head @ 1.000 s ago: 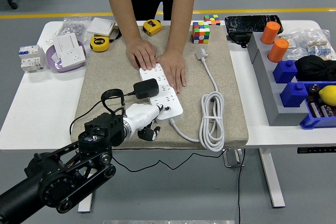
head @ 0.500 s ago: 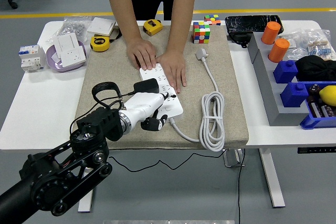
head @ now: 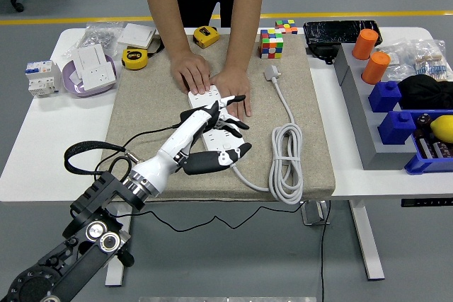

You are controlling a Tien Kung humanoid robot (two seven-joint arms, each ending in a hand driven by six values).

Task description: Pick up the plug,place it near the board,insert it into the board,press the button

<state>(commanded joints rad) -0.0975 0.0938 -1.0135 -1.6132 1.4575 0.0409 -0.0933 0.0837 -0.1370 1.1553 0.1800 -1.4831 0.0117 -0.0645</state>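
Over the power strip (head: 225,129) at mat centre, the left hand (head: 212,132) spreads open fingers above the seated plug (head: 192,115); best press straight down on the button, towards six o'clock, while the person's hands (head: 212,83) steady it.

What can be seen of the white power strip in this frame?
The power strip is a long white plastic block with rows of sockets, lying flat on the beige mat, angled from upper left to lower right. A person's hands press its far end down. The robot's left hand reaches over its middle with fingers spread, hiding much of it; whether a plug is seated there cannot be told. Its white cable leaves the near end and loops into a coil beside it.
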